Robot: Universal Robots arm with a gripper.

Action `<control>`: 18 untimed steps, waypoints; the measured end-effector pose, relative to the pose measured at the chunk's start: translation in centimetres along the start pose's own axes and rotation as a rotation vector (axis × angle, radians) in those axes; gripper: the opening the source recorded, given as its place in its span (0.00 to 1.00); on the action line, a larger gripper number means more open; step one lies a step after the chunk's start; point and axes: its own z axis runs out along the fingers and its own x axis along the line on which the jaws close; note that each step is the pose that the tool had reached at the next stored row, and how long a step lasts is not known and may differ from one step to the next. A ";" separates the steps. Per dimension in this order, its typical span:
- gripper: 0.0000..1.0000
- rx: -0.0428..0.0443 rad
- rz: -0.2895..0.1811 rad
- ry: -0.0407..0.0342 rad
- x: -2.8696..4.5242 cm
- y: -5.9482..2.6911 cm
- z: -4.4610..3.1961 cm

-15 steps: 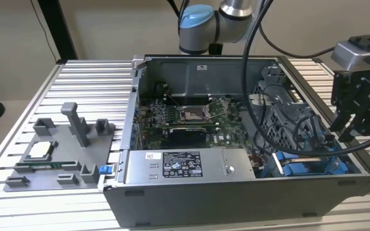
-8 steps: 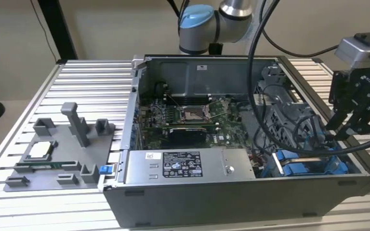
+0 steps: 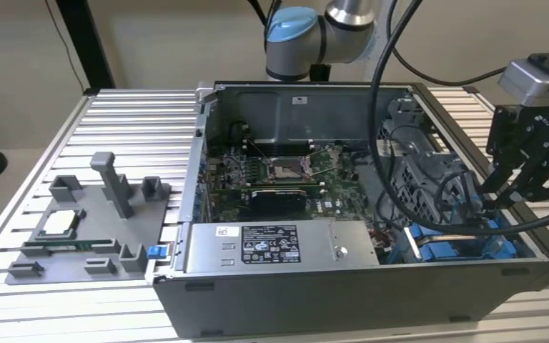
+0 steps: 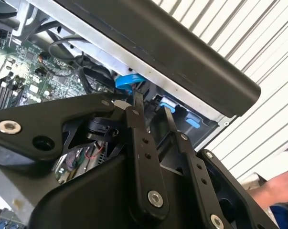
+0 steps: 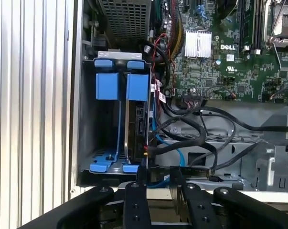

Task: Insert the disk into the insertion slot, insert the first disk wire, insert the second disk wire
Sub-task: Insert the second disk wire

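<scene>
The disk (image 5: 136, 128) stands on edge in the blue-railed slot (image 5: 107, 87) — long axis running straight away from the gripper (image 5: 158, 170), which hangs just off its near end. The jaws are parted.

An open grey computer case (image 3: 351, 307) lies on a slatted metal table (image 3: 131, 114). Inside the case sit 1 green motherboard (image 3: 284, 179) and 1 grey box with a black-and-white sticker (image 3: 274, 246). Beside the case, on the exterior view's left, rests 1 grey fixture tray (image 3: 65, 261). A person's hand (image 4: 275, 190) lies just outside the case.
</scene>
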 end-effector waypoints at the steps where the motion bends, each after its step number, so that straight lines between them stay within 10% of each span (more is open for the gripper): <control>1: 1.00 -0.0011 0.000 -0.0008 0.19 0.01 0.00; 10: 1.00 -0.0017 0.021 -0.0051 0.47 0.00 0.33; 11: 0.00 -0.0016 0.024 -0.0057 0.47 0.00 0.35; 18: 0.00 -0.0012 0.037 -0.0092 0.47 0.01 0.44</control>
